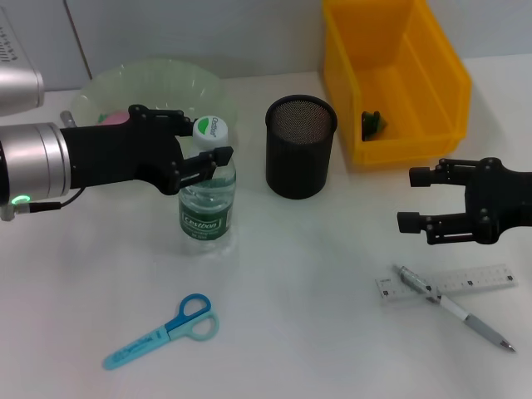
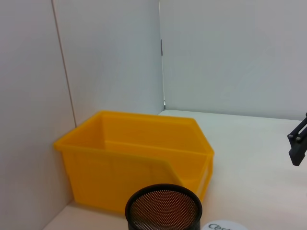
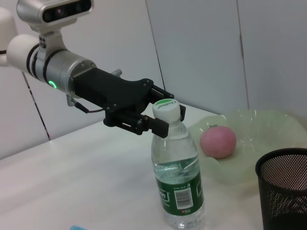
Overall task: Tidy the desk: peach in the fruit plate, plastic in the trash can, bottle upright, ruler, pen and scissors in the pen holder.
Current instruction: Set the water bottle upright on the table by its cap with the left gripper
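Bottle (image 1: 206,193) stands upright on the counter (image 1: 299,274) beside the pen holder (image 1: 300,146); left gripper (image 1: 202,143) fingers straddle its neck, apart. Right gripper (image 1: 414,199) hovers, fingers apart.

Clear glossy plastic bottle (image 1: 205,199), matt black wire-mesh pen holder (image 1: 300,146), smooth glossy yellow plastic bin (image 1: 394,75), translucent ruler (image 1: 447,283).
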